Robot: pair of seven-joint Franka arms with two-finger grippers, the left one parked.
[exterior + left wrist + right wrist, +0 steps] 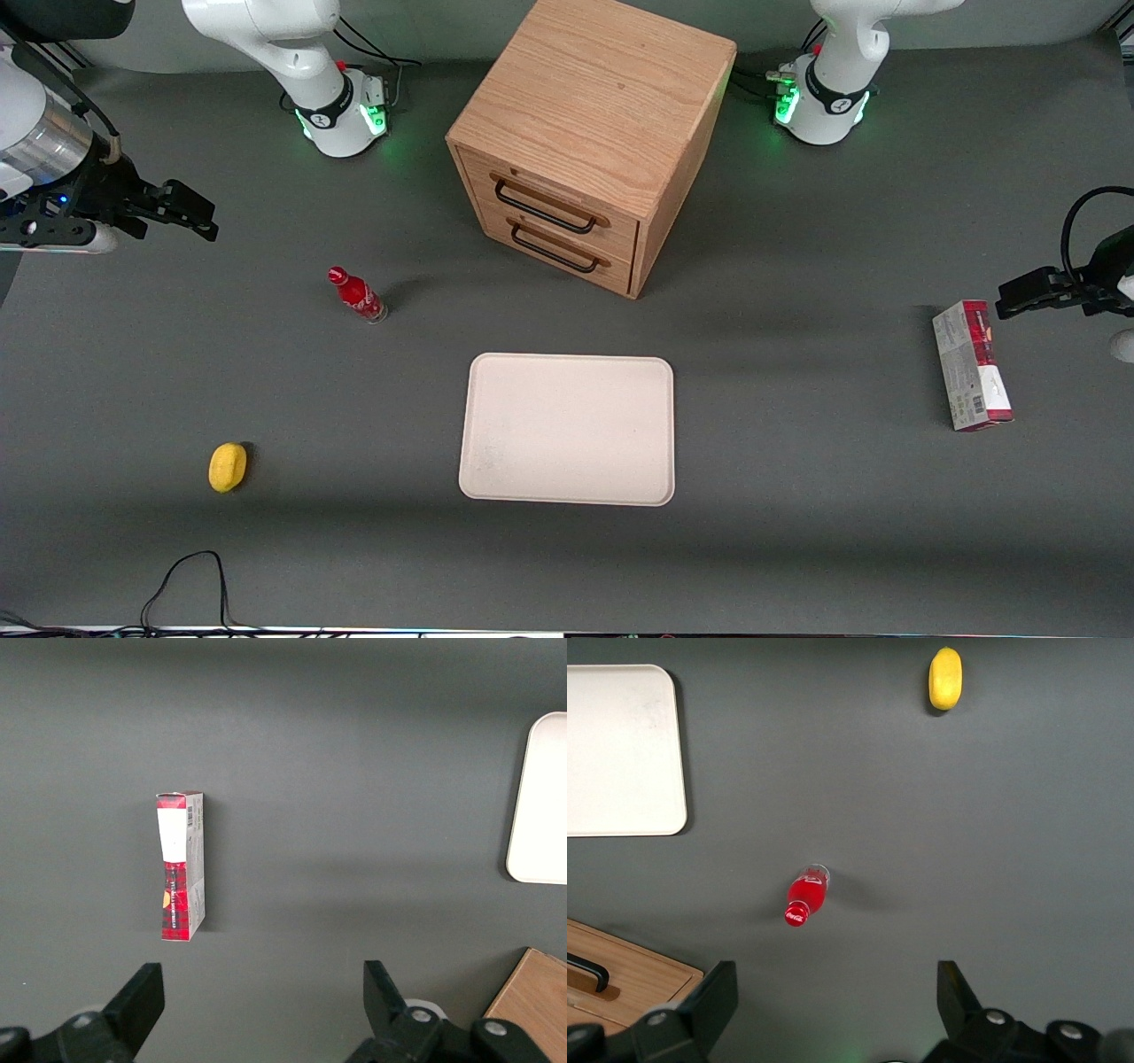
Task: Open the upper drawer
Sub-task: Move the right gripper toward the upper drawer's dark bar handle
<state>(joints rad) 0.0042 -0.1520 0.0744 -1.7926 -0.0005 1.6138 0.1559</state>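
Upper drawer (554,206), the light oak one with a black wire handle (543,207) just under the top panel of the two-drawer wooden cabinet (592,133), sits flush with the cabinet face in the upper middle of the front view, and you can see the identical lower drawer (551,249) equally flush beneath it. Your right arm's black two-finger gripper (182,211) hangs at the upper left edge of that view, well apart from the cabinet, its fingers (713,1001) spread wide with nothing between them. Between the gripper and the drawer fronts you have bare dark grey table (797,532), with only the small red soda bottle with a red cap (356,295) standing nearer the camera than that stretch. The wrist camera shows you that bottle (806,896) and one corner of the cabinet (629,979) with a handle end. A cream rectangular tray (568,430) with rounded corners lies in front of the drawers, apart from the cabinet, with a strip of open table between its edge and the cabinet's base. A yellow lemon-like fruit (228,466) rests at the lower left of the front view, and a red and grey carton (971,365) lies toward the parked arm's end of the table.
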